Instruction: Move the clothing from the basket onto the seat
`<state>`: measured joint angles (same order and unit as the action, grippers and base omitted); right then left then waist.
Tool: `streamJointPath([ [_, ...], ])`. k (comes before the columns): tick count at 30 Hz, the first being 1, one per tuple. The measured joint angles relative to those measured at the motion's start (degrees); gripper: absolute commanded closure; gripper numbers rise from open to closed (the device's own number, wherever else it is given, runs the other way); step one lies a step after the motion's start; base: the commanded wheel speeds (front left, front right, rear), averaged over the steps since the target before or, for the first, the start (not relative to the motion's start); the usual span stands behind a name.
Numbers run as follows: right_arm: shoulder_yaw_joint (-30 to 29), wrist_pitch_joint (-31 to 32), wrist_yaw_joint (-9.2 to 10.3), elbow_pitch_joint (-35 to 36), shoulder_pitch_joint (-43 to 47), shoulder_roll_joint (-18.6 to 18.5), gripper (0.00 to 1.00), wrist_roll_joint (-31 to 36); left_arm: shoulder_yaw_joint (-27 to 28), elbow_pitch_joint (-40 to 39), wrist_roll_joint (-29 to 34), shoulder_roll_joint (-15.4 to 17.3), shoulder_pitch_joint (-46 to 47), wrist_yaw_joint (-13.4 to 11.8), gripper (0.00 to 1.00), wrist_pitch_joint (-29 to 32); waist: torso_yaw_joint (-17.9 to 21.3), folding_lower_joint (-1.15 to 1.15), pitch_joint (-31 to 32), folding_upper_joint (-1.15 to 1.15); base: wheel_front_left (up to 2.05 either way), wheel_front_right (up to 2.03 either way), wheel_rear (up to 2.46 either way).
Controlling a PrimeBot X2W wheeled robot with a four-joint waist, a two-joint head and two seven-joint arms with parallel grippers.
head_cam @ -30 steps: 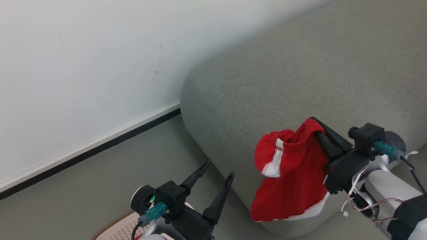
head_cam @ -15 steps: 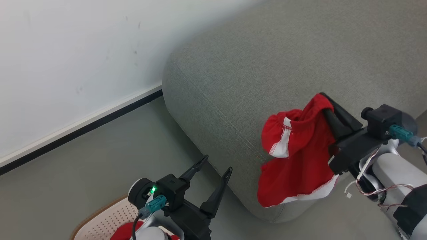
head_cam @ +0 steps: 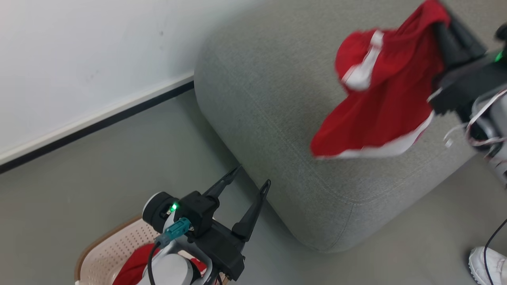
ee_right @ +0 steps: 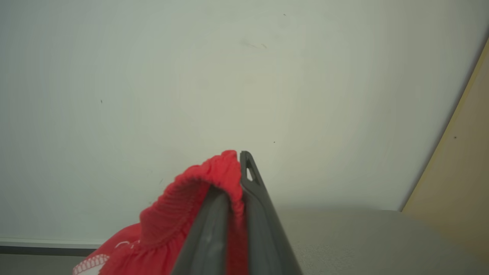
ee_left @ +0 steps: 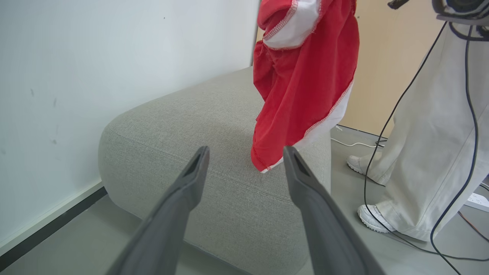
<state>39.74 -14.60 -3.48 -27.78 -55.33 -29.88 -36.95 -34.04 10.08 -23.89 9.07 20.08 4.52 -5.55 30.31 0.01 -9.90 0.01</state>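
My right gripper [ee_right: 237, 172] pinches a soft red, white-trimmed garment [head_cam: 380, 99] above the grey woven seat [head_cam: 277, 99]. My left gripper [head_cam: 252, 175], spread, hovers by the cream perforated basket [head_cam: 105, 253].

R pincer [head_cam: 445, 27] clamped on red garment [head_cam: 376, 99] w/ white trim, hanging over grey seat [head_cam: 277, 99]. L pincer [head_cam: 253, 176] spread wide, empty, near seat corner. Basket [head_cam: 107, 253] bottom left, red clothing [head_cam: 132, 265] inside.
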Motion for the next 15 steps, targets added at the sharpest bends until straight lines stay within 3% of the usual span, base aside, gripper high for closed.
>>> streamJointPath([
  [15,-6.08,0.48,-1.13,-9.81,-16.08,-4.47,1.00,-2.07,-0.42,-5.76,2.89,1.26,6.15,0.01,0.00,3.43,-6.46,0.00,-8.32,0.00,0.00,0.00,0.00],
])
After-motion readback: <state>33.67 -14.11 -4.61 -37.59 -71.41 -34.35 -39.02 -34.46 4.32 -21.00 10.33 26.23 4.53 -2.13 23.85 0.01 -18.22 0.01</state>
